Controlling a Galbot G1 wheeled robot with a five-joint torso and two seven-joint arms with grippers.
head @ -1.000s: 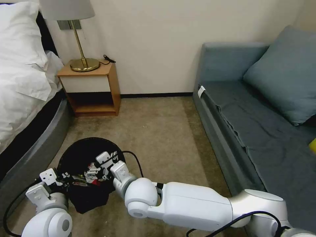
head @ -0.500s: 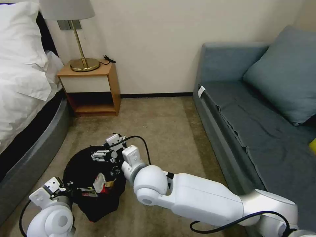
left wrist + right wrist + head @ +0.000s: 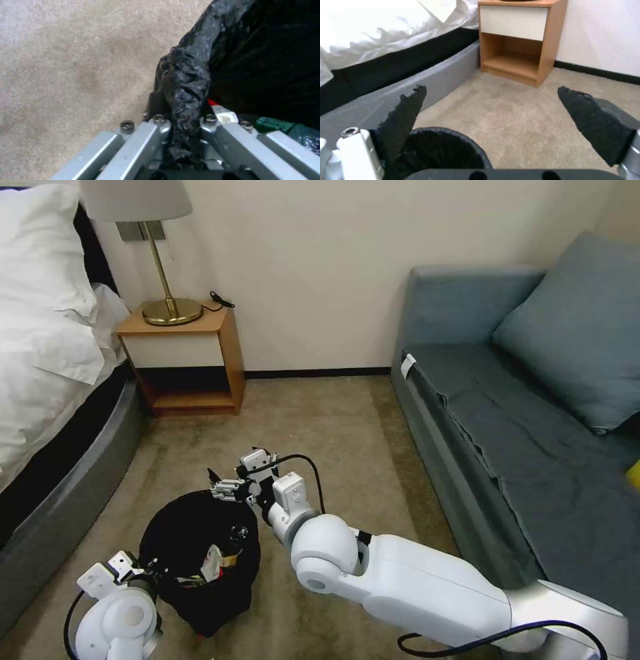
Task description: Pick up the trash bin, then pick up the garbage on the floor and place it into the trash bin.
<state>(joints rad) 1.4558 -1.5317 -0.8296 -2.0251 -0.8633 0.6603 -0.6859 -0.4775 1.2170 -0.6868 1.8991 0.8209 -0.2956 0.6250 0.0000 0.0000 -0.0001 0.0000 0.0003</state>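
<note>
Here the bin [image 3: 200, 560] is standing roughly upright on the floor [image 3: 333, 447], mouth facing up, its rim pinched by the left gripper [image 3: 185, 125]; the right gripper [image 3: 230, 488] is hovering spread wide, empty, above its far rim.

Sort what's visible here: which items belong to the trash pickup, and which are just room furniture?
Job items:
- trash bin, rim clamped by the left end effector
- garbage inside the bin
- right end effector, open, above the bin's far rim
- floor

Just there:
- nightstand
- lamp
- bed
- sofa
</note>
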